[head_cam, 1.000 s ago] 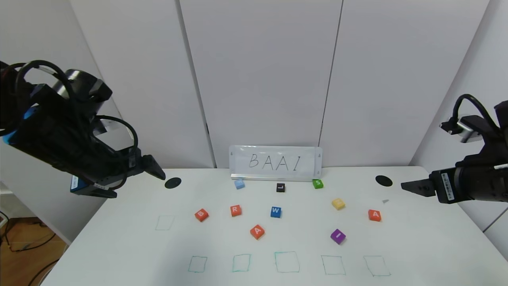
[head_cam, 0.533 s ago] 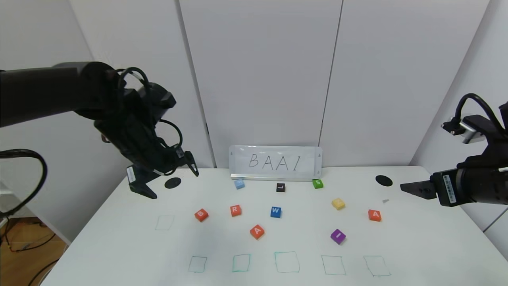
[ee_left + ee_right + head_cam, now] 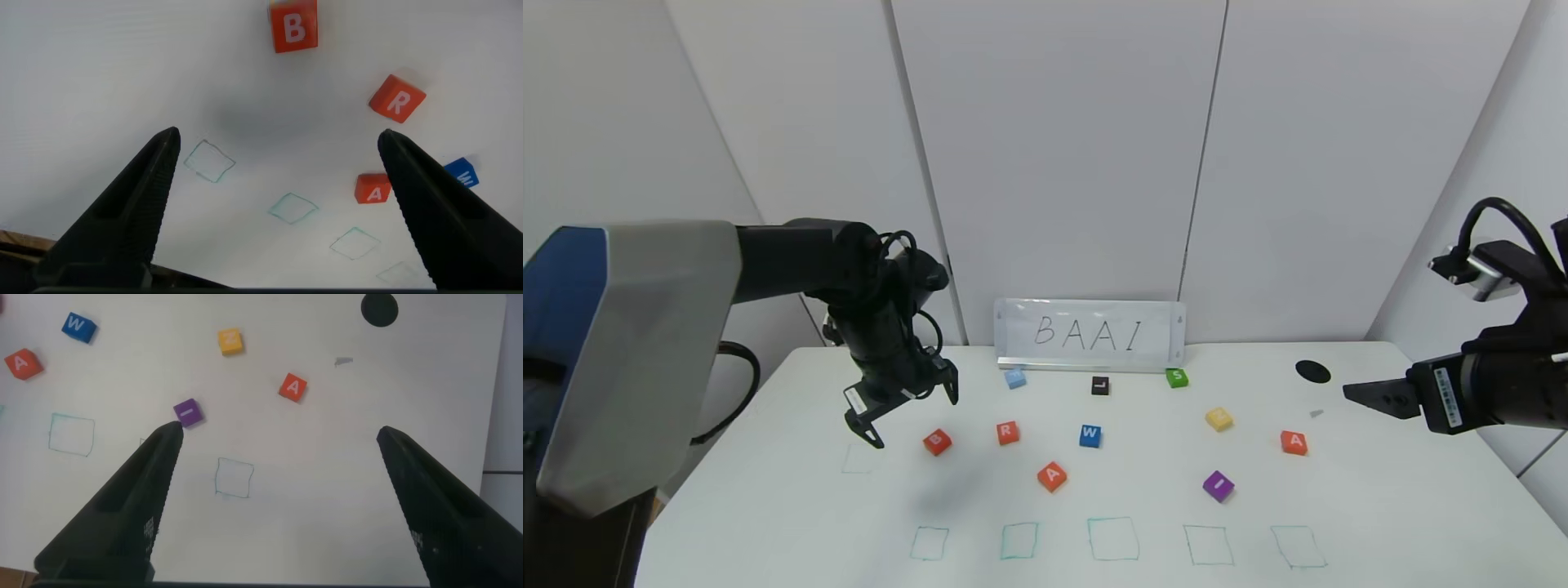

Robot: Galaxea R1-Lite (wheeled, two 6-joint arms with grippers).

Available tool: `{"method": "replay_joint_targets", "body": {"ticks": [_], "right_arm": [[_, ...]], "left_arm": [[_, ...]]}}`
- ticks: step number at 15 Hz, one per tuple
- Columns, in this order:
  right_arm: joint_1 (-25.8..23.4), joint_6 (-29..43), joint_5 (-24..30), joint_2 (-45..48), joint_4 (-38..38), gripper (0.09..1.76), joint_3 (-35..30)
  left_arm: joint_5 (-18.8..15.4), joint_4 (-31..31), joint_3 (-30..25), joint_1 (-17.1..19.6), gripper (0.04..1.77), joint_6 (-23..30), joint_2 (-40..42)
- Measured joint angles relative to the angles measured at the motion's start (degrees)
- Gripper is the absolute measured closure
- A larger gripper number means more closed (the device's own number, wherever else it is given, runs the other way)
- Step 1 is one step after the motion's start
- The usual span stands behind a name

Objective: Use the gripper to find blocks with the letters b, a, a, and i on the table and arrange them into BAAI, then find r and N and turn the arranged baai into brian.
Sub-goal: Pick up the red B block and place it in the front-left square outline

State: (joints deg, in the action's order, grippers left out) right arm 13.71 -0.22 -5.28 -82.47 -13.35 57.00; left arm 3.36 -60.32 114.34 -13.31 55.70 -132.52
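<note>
Behind the orange block marked B (image 3: 937, 442), a card (image 3: 1089, 334) reads BAAI; left end effector (image 3: 907, 409) spread apart above

Left gripper (image 3: 903, 408) spread above bare table (image 3: 768, 490); B block (image 3: 937, 442) near, R block (image 3: 1008, 433) beyond.

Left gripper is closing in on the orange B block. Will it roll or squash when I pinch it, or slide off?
The B block looks like a flat-faced cube, so it should sit still, not roll. Its crisp edges suggest it's rigid and likely won't squash. It seems small and light, so a one-sided nudge from the open left gripper hovering beside it could slide it across the smooth table.
</note>
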Motion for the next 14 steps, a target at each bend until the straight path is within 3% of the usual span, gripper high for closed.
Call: {"method": "replay_joint_targets", "body": {"ticks": [5, 14], "right_arm": [[0.2, 0.0, 0.0, 0.3, 0.1, 0.14, -0.1], [0.6, 0.0, 0.0, 0.4, 0.3, 0.14, -0.4]], "left_arm": [[0.3, 3.0, 0.0, 0.0, 0.09, 3.9, -3.3], [1.4, 5.4, -1.3, 0.3, 0.09, 4.5, -7.0]]}}
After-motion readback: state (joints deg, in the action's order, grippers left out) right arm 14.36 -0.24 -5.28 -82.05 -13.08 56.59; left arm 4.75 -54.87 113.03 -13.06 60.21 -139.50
